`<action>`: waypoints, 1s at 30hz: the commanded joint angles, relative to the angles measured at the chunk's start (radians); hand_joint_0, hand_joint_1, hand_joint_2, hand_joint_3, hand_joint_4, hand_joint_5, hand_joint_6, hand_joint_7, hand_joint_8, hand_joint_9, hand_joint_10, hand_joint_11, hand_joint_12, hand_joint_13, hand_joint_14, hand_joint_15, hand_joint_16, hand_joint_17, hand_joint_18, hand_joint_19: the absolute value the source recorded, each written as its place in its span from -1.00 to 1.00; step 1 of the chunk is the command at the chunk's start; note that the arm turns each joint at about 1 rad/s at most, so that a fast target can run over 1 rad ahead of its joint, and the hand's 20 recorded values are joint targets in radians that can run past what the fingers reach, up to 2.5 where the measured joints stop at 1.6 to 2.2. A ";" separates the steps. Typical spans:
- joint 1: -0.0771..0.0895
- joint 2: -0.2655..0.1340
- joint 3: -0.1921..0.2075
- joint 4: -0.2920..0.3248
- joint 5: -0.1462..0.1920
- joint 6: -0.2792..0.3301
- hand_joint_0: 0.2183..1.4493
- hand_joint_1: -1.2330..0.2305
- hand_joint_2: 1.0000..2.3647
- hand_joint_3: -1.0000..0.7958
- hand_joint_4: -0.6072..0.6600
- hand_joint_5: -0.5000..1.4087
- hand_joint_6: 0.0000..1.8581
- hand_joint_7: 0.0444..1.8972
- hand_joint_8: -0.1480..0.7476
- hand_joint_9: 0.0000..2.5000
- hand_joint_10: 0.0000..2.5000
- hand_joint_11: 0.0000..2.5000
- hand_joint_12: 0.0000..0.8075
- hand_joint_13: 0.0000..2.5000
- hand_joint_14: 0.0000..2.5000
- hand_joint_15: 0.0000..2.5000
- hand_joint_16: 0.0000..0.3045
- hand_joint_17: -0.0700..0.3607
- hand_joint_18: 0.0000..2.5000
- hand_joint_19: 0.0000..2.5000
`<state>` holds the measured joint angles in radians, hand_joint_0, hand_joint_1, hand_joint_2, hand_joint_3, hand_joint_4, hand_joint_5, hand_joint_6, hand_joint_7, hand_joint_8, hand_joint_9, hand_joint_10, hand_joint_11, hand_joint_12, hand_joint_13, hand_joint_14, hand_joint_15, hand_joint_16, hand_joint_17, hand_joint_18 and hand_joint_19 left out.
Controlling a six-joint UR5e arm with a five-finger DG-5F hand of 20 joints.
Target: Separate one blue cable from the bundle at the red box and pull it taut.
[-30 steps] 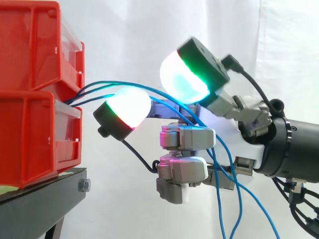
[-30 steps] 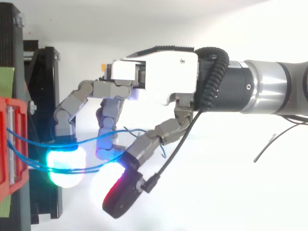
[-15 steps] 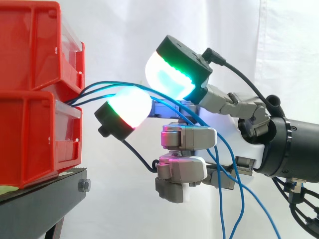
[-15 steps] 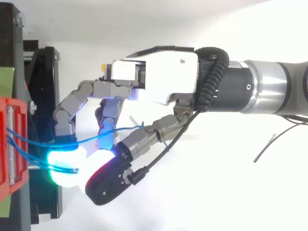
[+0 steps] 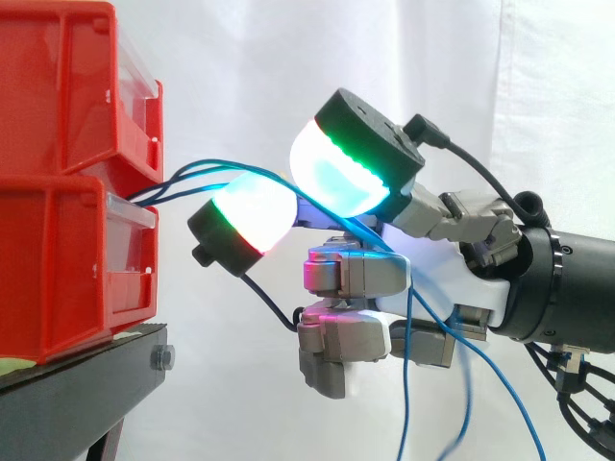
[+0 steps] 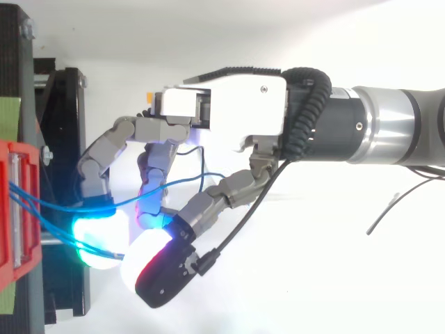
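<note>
Hand (image 6: 229, 111) is right in the bundle! In the side view the blue cables (image 5: 181, 175) leave the red box (image 5: 67, 259) at the hand's 9 o'clock, run 9-to-3, then hang slack toward 6 past the palm. The fingers (image 5: 248, 213) are curled round them, thumb pad (image 5: 341, 173) just above, a strand between. More than one looks caught. Tautening means drawing toward 3 o'clock.

Red bins (image 5: 58, 240), blue cables (image 5: 159, 185) (fingertips (image 5: 336, 178) glowing green-white)

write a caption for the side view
Hand among blue cables that run out from stacked red bins on a black stand.
</note>
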<state>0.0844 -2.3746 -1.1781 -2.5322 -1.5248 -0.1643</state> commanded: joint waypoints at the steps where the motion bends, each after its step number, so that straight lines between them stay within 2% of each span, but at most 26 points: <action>1: 0.000 0.000 0.000 0.000 0.000 -0.004 -0.27 -0.71 -1.00 -0.44 -0.20 -0.59 0.02 -0.08 -0.37 0.09 -0.98 0.40 -0.21 -0.03 -0.97 -0.09 -0.69 -0.18 -0.21 -0.30; 5: 0.000 0.000 0.000 0.000 0.000 -0.004 -0.41 -0.79 -1.00 -0.44 -0.09 -0.58 0.01 -0.11 -0.38 0.09 -0.98 0.39 -0.20 -0.03 -0.97 -0.09 -0.68 -0.17 -0.22 -0.30; 12: 0.000 0.000 0.000 0.000 0.000 -0.004 -0.54 -0.86 -1.00 -0.44 -0.05 -0.58 0.01 -0.13 -0.32 0.06 -0.98 0.37 -0.15 -0.05 -0.97 -0.11 -0.66 -0.13 -0.23 -0.32; 18: 0.000 0.000 0.000 -0.002 0.000 -0.004 -0.68 -0.81 -1.00 -0.44 -0.02 -0.61 0.01 -0.23 -0.22 0.02 -0.99 0.35 -0.03 -0.08 -0.98 -0.15 -0.60 -0.03 -0.22 -0.33; 21: 0.000 0.000 0.000 -0.002 0.000 -0.004 -0.70 -0.62 -1.00 -0.44 0.02 -0.61 -0.01 -0.28 -0.18 0.03 -0.99 0.31 0.01 -0.07 -0.98 -0.17 -0.58 -0.01 -0.21 -0.34; 22: 0.000 0.000 0.000 0.000 0.000 -0.004 -0.70 -0.51 -1.00 -0.44 0.02 -0.61 -0.02 -0.31 -0.17 0.03 -0.99 0.30 0.02 -0.06 -0.98 -0.17 -0.58 0.00 -0.21 -0.34; 23: 0.000 0.000 0.000 0.001 0.000 -0.004 -0.62 -0.26 -1.00 -0.44 -0.01 -0.61 -0.03 -0.29 -0.24 0.04 -0.99 0.30 -0.04 -0.07 -0.98 -0.16 -0.60 -0.05 -0.22 -0.33; 26: 0.000 0.000 0.000 0.001 0.000 -0.004 -0.50 -0.02 -1.00 -0.44 -0.07 -0.60 -0.08 -0.21 -0.33 0.07 -0.98 0.32 -0.12 -0.07 -0.98 -0.15 -0.65 -0.12 -0.25 -0.30; 28: 0.000 0.000 0.000 0.000 0.000 -0.004 -0.43 0.06 -1.00 -0.44 -0.07 -0.60 -0.11 -0.18 -0.36 0.09 -0.98 0.32 -0.15 -0.08 -0.98 -0.14 -0.67 -0.14 -0.28 -0.29; 30: 0.000 0.000 0.000 0.000 0.000 -0.004 -0.39 0.03 -1.00 -0.44 -0.08 -0.60 -0.13 -0.16 -0.36 0.08 -0.98 0.31 -0.15 -0.09 -0.97 -0.15 -0.67 -0.15 -0.29 -0.28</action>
<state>0.0846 -2.3747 -1.1783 -2.5319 -1.5248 -0.1687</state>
